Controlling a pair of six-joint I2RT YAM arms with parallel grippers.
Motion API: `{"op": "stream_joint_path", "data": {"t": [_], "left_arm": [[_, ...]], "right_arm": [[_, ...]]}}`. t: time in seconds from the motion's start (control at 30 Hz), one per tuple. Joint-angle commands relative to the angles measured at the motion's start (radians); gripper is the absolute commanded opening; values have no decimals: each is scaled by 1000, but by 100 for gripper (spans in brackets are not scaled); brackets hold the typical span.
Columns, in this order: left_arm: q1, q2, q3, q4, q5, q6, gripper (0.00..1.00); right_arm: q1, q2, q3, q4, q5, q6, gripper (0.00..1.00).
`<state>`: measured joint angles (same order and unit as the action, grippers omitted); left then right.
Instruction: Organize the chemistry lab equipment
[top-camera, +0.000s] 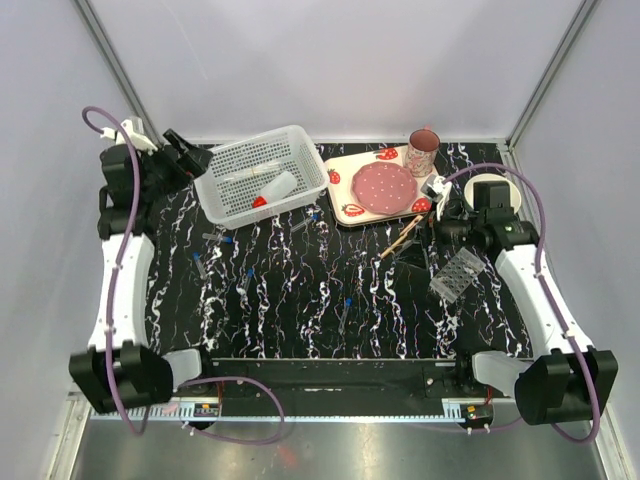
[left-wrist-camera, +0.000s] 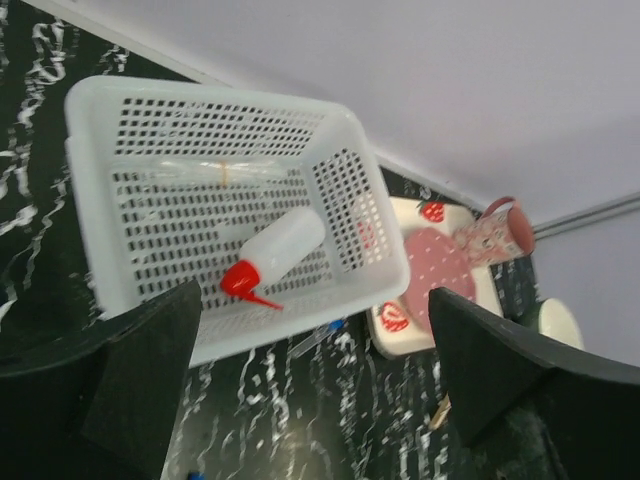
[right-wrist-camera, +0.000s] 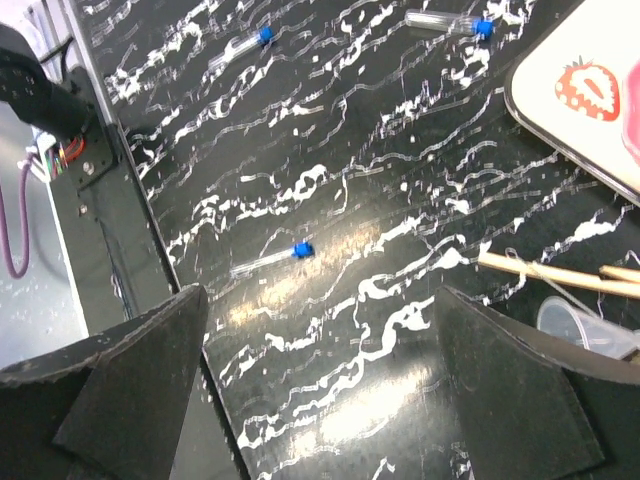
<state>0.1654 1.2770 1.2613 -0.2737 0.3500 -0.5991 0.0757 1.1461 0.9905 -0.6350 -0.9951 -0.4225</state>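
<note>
My right gripper (right-wrist-camera: 322, 290) wide open, empty; vial (right-wrist-camera: 268, 259) on table (right-wrist-camera: 350, 120) below, between fingers, long axis running finger to finger, so I judge wrist turn needed. My left gripper (left-wrist-camera: 315, 295) open, empty, over basket (left-wrist-camera: 200, 97); bottle (left-wrist-camera: 272, 250) inside.

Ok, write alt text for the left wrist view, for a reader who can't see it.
A white squeeze bottle with red cap lies on its side in a white perforated basket, with a clear tube also inside. The left hand hangs open and empty in the foreground; a strawberry-print tray with a pink plate sits beyond.
</note>
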Motion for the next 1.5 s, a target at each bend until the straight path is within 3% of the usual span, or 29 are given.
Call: {"op": "stream_joint_path", "data": {"t": [0.0,0.2,0.37,0.53,0.7,1.2,1.47], "left_arm": [[5,-197,-144,-61,-71,203,99],[5,-409,-344,-79,21,232,99],[3,-502,-451,-130,133,248,99],[3,-515,-525,-130,233,263,99],[2,-498,-540,-145,277,266,99],[-23,-501,-576,-163,262,260,99],[-33,-501,-579,-160,259,257,99]], "right_arm": [[-4,-2,99,-221,88,-147,99],[-4,10,152,-293,194,-176,100],[-4,44,154,-285,404,-180,100],[-4,92,116,-215,596,-125,100],[-2,150,66,-143,662,-113,96],[16,386,102,11,711,-84,58],[48,464,88,92,782,-84,48]]}}
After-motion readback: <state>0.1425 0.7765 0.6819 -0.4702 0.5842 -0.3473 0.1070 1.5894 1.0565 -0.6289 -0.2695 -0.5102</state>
